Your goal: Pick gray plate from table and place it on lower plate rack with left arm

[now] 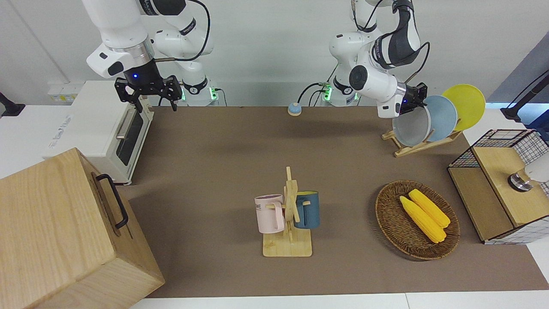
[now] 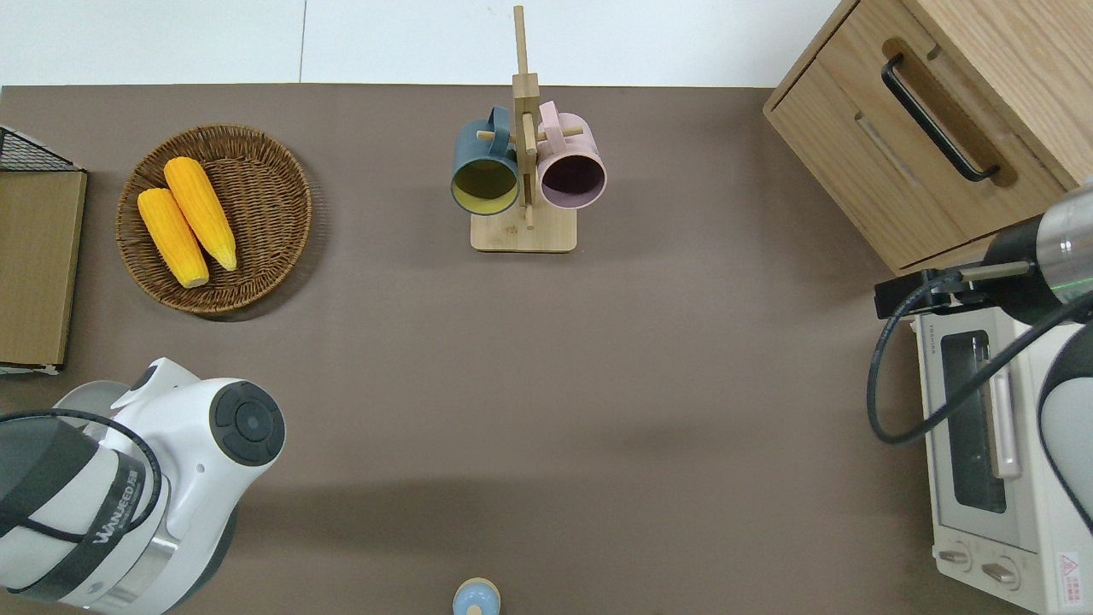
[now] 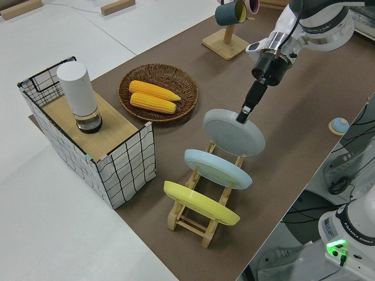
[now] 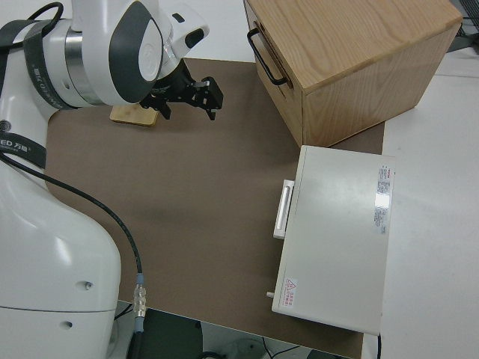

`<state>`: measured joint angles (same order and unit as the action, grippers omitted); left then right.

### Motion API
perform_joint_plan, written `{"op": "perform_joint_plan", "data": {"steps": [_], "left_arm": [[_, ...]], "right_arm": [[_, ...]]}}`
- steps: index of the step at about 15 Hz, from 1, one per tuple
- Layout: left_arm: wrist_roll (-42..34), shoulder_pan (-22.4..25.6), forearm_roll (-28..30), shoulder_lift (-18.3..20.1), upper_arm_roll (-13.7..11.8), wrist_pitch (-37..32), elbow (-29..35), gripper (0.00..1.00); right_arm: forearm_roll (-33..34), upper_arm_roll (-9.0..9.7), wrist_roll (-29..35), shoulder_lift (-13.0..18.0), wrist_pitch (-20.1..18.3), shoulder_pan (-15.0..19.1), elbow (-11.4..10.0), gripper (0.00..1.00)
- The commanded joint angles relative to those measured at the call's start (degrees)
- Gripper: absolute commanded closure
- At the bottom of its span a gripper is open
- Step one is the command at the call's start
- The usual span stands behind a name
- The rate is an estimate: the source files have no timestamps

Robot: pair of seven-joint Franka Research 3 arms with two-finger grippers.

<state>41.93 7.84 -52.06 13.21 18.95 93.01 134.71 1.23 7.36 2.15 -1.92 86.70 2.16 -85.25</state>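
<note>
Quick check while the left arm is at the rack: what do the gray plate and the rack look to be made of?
The gray plate looks like matte plastic or melamine, possibly glazed ceramic: smooth, even pale gray with only a soft sheen. The lower plate rack looks like unfinished light wood or bamboo: pale tan rails and pegs. The left gripper is at the plate's rim.

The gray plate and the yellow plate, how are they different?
The gray plate is pale gray; the yellow plate is bright yellow. The left end effector is at the gray plate's rim; nothing touches the yellow plate. On the rack they sit at opposite ends, with the blue plate between them. Both are round, similar in size, and lean in the rack.
</note>
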Motion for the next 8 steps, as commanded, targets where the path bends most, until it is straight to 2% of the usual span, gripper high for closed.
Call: {"op": "perform_joint_plan", "data": {"steps": [1, 8], "left_arm": [[3.2, 0.7, -2.3, -0.9, 0.1, 1.6, 1.6, 1.00], [5.2, 0.5, -2.3, -1.8, 0.2, 1.6, 2.6, 1.00]], "right_arm": [[0.2, 1.17, 0.8, -0.5, -0.9, 1.3, 1.2, 0.017], [0.2, 1.17, 0.8, -0.5, -0.9, 1.3, 1.2, 0.017]]}}
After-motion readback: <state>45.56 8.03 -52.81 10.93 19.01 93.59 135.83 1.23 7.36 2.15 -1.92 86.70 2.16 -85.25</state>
